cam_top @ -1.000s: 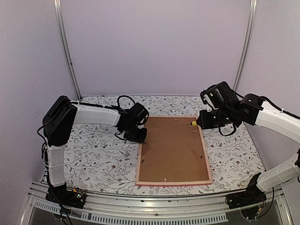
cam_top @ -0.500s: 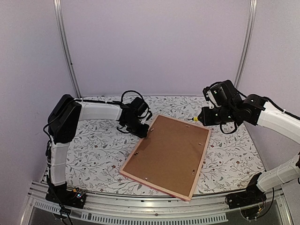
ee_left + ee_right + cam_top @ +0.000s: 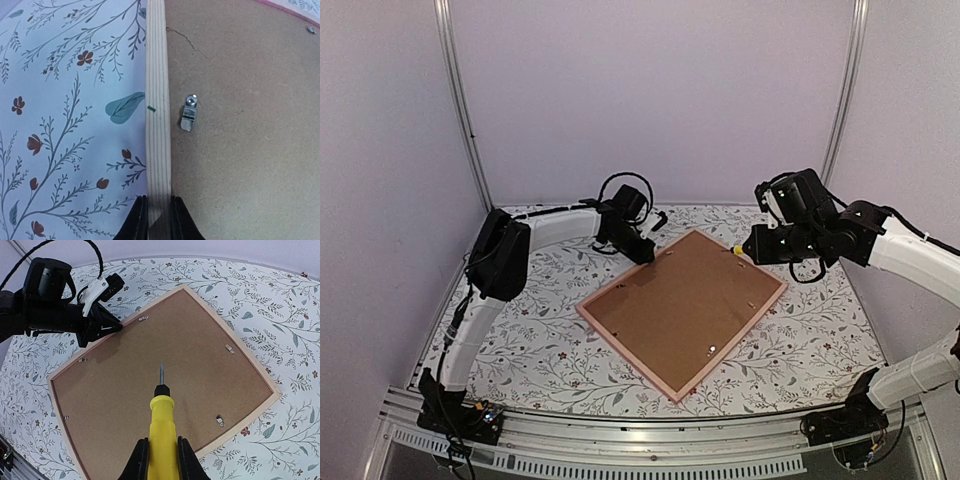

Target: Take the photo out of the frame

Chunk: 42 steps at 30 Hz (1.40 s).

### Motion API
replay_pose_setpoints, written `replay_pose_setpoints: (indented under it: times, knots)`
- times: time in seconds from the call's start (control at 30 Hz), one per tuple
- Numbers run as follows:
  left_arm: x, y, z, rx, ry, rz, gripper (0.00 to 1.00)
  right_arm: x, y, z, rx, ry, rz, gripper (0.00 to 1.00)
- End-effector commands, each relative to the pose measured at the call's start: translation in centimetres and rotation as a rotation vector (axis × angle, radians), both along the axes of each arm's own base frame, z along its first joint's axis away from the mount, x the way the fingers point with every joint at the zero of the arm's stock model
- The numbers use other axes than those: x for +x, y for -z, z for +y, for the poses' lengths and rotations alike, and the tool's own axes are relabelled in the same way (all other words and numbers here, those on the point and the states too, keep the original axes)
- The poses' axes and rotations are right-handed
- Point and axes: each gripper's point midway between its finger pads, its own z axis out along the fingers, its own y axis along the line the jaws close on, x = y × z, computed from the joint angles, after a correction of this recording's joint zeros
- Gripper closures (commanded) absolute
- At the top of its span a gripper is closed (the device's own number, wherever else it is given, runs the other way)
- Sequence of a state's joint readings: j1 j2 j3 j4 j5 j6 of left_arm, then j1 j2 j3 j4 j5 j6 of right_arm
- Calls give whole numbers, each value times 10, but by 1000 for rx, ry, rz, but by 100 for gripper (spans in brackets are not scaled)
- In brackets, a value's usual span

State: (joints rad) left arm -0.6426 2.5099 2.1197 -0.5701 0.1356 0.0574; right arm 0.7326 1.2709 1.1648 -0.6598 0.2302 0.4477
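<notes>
The frame (image 3: 625, 357) lies face down and turned diagonally on the floral table, its pink edge showing. The brown backing board (image 3: 685, 305) fills it, and the photo is hidden beneath. My left gripper (image 3: 645, 255) is shut on the frame's far-left rail. In the left wrist view the gripper (image 3: 159, 220) pinches the pale wooden rail (image 3: 158, 100) beside the backing board (image 3: 240, 150). My right gripper (image 3: 752, 250) hovers above the frame's far right side, shut on a yellow screwdriver (image 3: 162, 430). The screwdriver's tip points down at the board (image 3: 200, 370).
Small metal turn clips hold the board, one (image 3: 188, 113) close to my left fingers and others (image 3: 219, 420) (image 3: 229, 348) along the rails. The floral tablecloth (image 3: 530, 350) surrounds the frame. Metal posts (image 3: 460, 110) and purple walls enclose the back.
My left gripper has swung toward the back of the table with the rail in it, turning the frame clockwise from square to diagonal. The right gripper with the screwdriver has barely moved.
</notes>
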Motion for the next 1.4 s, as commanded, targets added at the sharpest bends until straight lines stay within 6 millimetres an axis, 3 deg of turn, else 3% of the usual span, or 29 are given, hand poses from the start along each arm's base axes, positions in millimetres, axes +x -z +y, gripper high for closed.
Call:
replay_pose_setpoints:
  times: [0.0, 0.2, 0.37, 0.5, 0.6, 0.77, 0.97, 1.13, 1.37]
  knots:
    - [23, -27, -8, -42, 20, -75, 82, 3, -5, 2, 22, -7, -19, 100]
    - [38, -53, -7, -61, -46, -139, 63, 4, -5, 5, 29, -17, -12, 100]
    - [42, -86, 13, -56, -193, -170, 50, 5, -6, 8, 32, -20, -8, 100]
    - [25, -116, 41, -100, -392, -121, 48, 6, -8, 8, 33, -17, -12, 100]
    - [2, -122, 64, -143, -527, -52, 48, 8, -9, 9, 29, -20, -16, 100]
    - [-44, -110, 103, -175, -728, 72, 48, 12, -13, 14, 28, -31, -28, 100]
    - [-98, -92, 127, -271, -897, 229, 48, 16, -22, 23, 71, -56, -55, 100]
    - [-131, -78, 144, -310, -1002, 297, 49, 20, -28, 29, 109, -56, -79, 100]
    - [-162, -46, 158, -281, -1113, 359, 50, 22, -41, 33, 156, -58, -115, 100]
